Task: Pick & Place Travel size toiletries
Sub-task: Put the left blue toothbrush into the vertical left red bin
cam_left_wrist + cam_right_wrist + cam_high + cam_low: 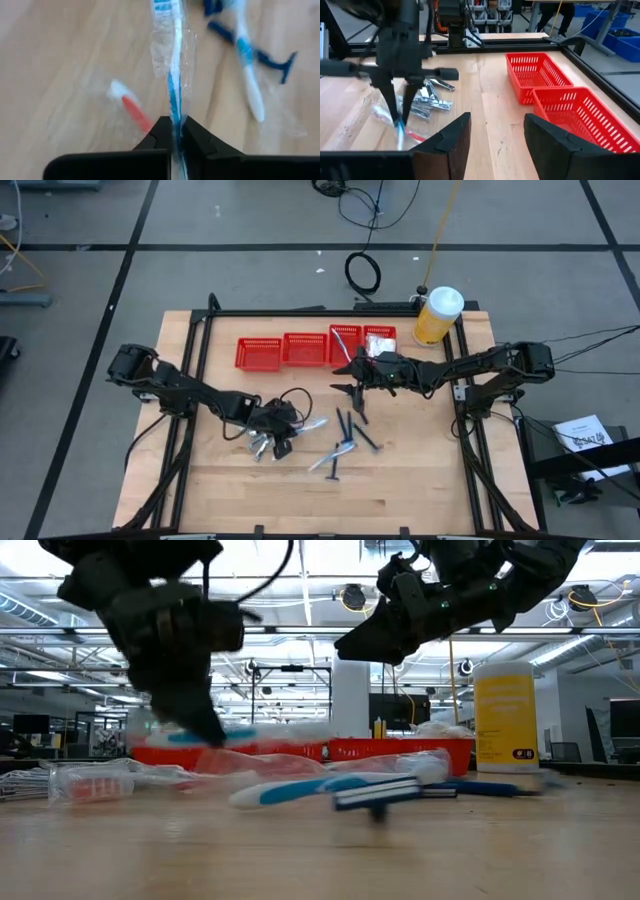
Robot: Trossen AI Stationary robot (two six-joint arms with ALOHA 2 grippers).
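Toiletries lie mostly loose on the wooden table (400, 500), so I judge the job well short of done. My left gripper (173, 131) sits low over the middle of the table with its jaws closed tight on a clear-wrapped toothbrush (173, 75), white with a blue stripe, pinched at one end; the rest of it runs out ahead of the fingers, and I can't tell whether it has left the wood. Beside it I see another wrapped item with a red part (134, 111), and farther off a second white-and-blue toothbrush (248, 75) and a dark-blue razor (272, 61). From overhead, a cluster of silvery tubes (264, 443) lies right by the left gripper, and several dark sticks (352, 428) are scattered in the middle. My right gripper (494, 131) hangs above the table near the row of red mesh baskets (314, 350), jaws well apart and nothing between them. Of the baskets, the rightmost one (378, 340) appears to hold some pale wrapped packets and its neighbour a blue-tinted item; the two on the left look bare. What remains, as I read it, is carrying this toothbrush to a basket, then the tubes, razors and other pieces. The yellow bottle (436, 316) stands at the far corner, untouched.
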